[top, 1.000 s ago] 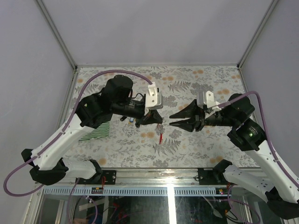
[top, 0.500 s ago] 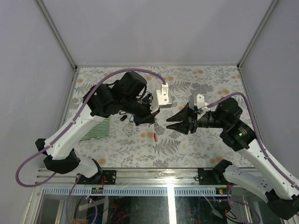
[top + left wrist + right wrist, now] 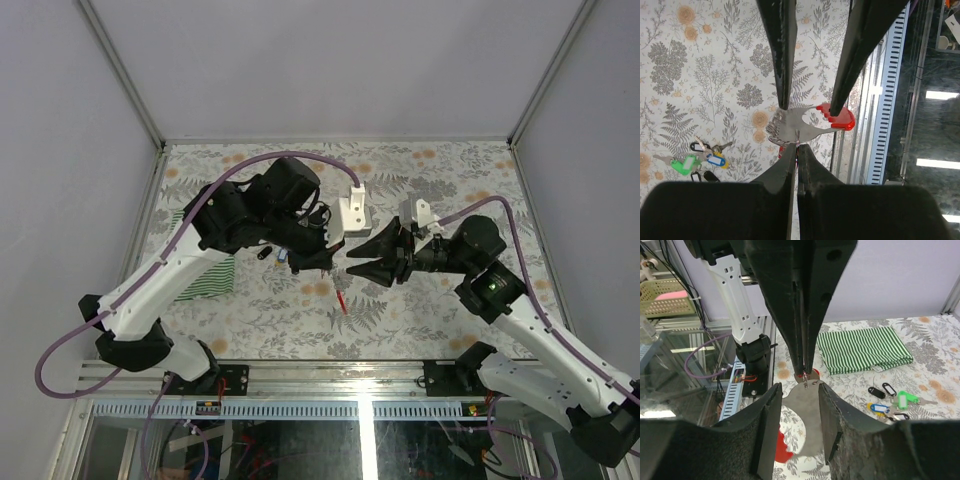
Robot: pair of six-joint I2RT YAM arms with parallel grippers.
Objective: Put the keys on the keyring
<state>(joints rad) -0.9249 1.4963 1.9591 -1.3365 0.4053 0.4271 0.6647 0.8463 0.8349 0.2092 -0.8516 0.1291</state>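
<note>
- The left fingers (image 3: 789,167) are pressing together and pinching one edge of a flat silvery plate (image 3: 800,122) with a red end.
- They are holding the plate in the air above the flowered surface (image 3: 700,75).
- The right fingers (image 3: 769,430) are standing apart, just short of that same plate. They are not touching its edges.
- The two pairs of fingers are pointing at each other, tip to tip, over the middle of the surface. The left pair is reaching in from the left and the right pair from the right.
- A small metal ring at the pinched spot can be made out.
- The keys (image 3: 702,161) are lying on the surface in a loose bunch, showing green, blue and black tags. Neither pair of fingers is gripping them, and they are sitting off to the left arm's side of the plate.
- A folded green-and-white striped cloth (image 3: 865,355) is lying flat on the surface, close beside the keys.
</note>
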